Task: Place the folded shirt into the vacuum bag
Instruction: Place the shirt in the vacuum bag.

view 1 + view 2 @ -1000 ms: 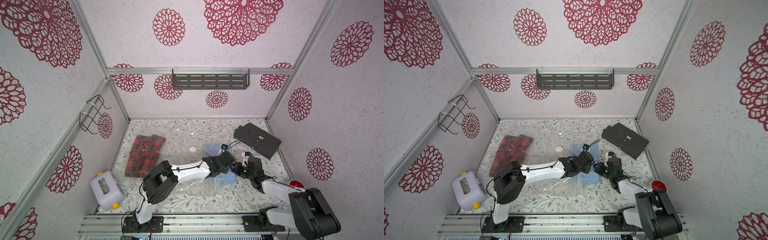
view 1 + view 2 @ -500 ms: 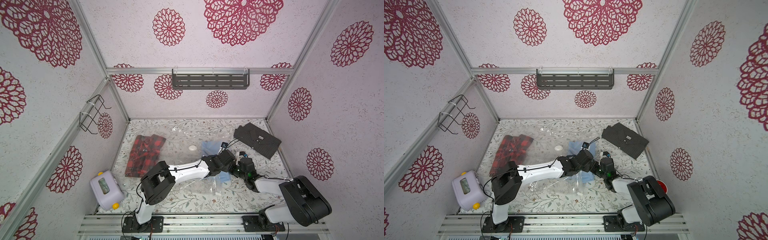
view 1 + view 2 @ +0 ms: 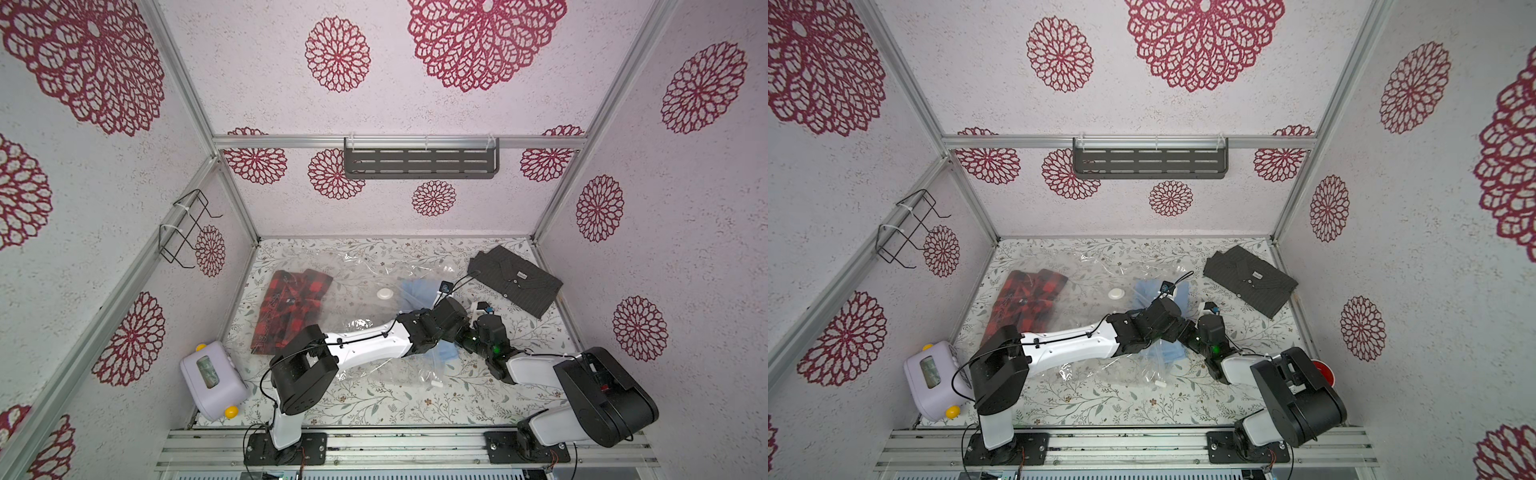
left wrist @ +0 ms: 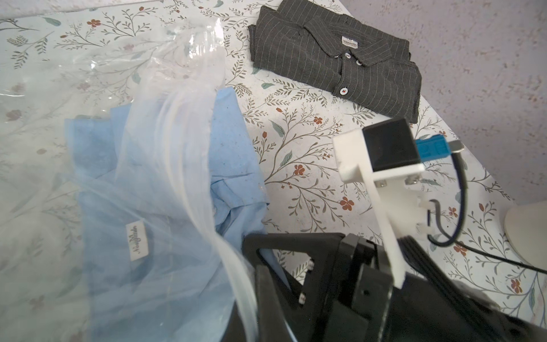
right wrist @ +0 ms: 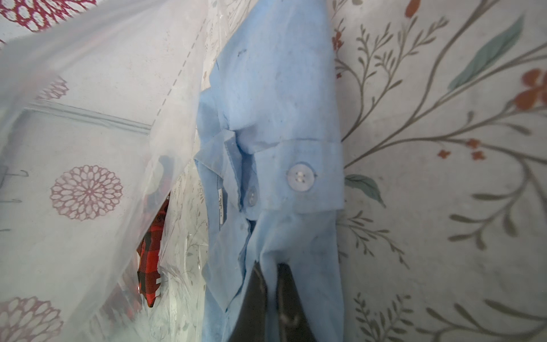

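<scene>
The clear vacuum bag (image 3: 357, 286) lies across the table's middle, white valve (image 3: 385, 293) facing up. A folded light-blue shirt (image 3: 419, 289) lies at its right-hand mouth, partly under the plastic (image 4: 165, 207). My left gripper (image 4: 251, 284) is shut on the bag's upper mouth edge and holds it raised. In both top views it sits over the shirt (image 3: 1150, 291). My right gripper (image 5: 270, 275) is shut on a fold of the blue shirt (image 5: 281, 118), close against the left gripper (image 3: 451, 322). A red plaid shirt (image 3: 291, 307) lies inside the bag at the left.
A folded grey striped shirt (image 3: 515, 284) lies on the table at the back right, outside the bag. A lilac box (image 3: 212, 380) stands at the front left corner. A white cup with a red inside stands by the right wall. Walls close in three sides.
My right gripper has moved left with the blue shirt, closing up on the left gripper. The shirt sits further under the raised plastic. The left gripper has barely moved.
</scene>
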Robot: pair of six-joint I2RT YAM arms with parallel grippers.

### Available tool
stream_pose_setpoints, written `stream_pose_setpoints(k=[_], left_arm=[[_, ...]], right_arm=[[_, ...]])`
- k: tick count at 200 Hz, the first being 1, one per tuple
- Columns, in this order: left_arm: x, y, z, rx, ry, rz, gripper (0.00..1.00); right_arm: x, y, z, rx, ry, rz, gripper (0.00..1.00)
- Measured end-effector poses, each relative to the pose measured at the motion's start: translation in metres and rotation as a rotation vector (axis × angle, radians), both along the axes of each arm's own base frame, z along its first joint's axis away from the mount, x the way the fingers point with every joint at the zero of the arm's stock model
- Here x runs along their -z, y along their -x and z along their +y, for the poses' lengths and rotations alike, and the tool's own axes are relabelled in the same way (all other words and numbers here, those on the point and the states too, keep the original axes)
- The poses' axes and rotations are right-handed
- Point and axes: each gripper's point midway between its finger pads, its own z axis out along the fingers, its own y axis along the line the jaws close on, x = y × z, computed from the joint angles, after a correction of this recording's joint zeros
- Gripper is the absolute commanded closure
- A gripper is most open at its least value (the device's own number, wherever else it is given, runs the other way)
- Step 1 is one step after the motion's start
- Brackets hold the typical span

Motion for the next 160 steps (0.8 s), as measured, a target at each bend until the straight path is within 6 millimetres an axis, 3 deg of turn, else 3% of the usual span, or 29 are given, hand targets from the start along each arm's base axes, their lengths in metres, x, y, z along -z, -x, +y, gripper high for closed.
stream_pose_setpoints(k=[35, 84, 118, 160], left_arm=[[0.004, 0.001, 0.0, 0.001, 0.005, 0.0, 1.0], [-0.002, 0.001, 0.002, 0.001, 0.018, -0.011, 1.0], [-0.021, 0.0, 0.007, -0.015, 0.036, -0.041, 1.0], [-0.022, 0.004, 0.003, 0.011, 0.052, -0.023, 1.0]], right_arm=[[-0.002, -0.009, 0.02, -0.023, -0.029, -0.005, 1.0], [0.004, -0.008, 0.021, -0.011, -0.041, 0.002, 1.0], [-0.005, -0.001, 0.004, 0.032, 0.012, -0.006, 1.0], [-0.016, 0.009, -0.036, 0.12, 0.053, -0.029, 1.0]])
